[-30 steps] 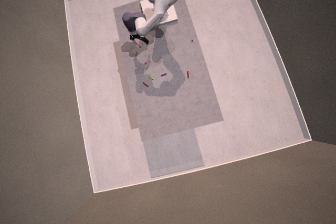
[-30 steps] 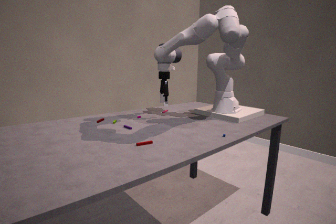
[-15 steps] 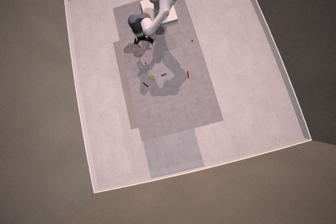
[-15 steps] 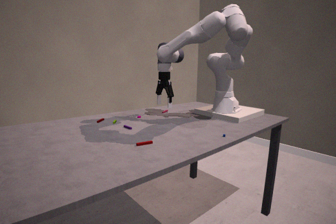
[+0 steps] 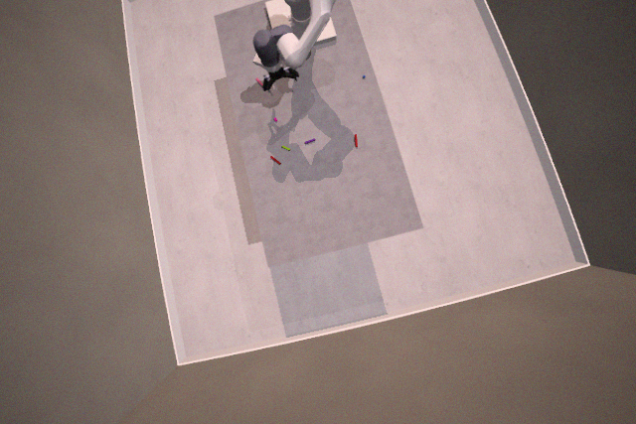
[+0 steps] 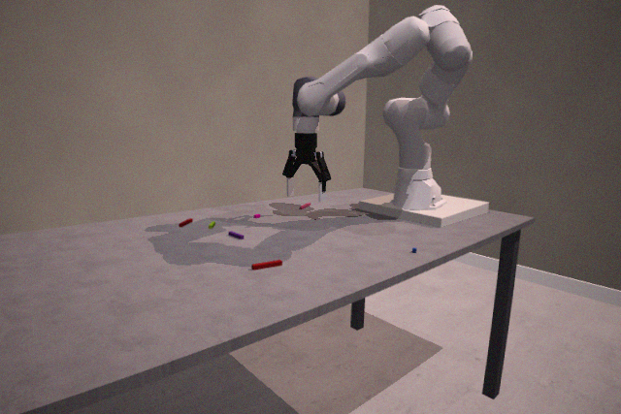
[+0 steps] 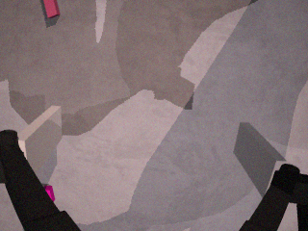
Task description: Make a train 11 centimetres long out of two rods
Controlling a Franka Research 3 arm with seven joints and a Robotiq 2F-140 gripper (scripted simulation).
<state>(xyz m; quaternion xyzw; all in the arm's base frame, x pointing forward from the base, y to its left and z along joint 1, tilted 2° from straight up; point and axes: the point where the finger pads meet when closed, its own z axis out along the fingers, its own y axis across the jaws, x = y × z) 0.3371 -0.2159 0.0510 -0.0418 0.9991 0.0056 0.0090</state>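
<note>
My gripper [image 5: 280, 82] [image 6: 304, 196] [image 7: 150, 131] is open and empty, above the table. The pink rod [image 5: 259, 81] [image 6: 305, 206] [image 7: 50, 9] lies beside it; only one end shows in the wrist view. A magenta rod [image 5: 275, 119] [image 6: 256, 215] [image 7: 50, 192] is partly hidden by a finger in the wrist view. A lime rod [image 5: 285, 148] [image 6: 212, 224] lies between a red rod [image 5: 275, 160] [image 6: 185, 222] and a purple rod [image 5: 309, 141] [image 6: 236, 235], all apart. Another red rod [image 5: 356, 140] [image 6: 267, 265] and a blue rod [image 5: 364, 76] [image 6: 414, 250] lie apart from them.
The arm's pale base plate [image 5: 326, 35] [image 6: 464, 207] sits at one end of the grey table [image 5: 339, 213] [image 6: 100, 299]. The blue rod is near a long edge of the table. Arm shadows fall across several rods.
</note>
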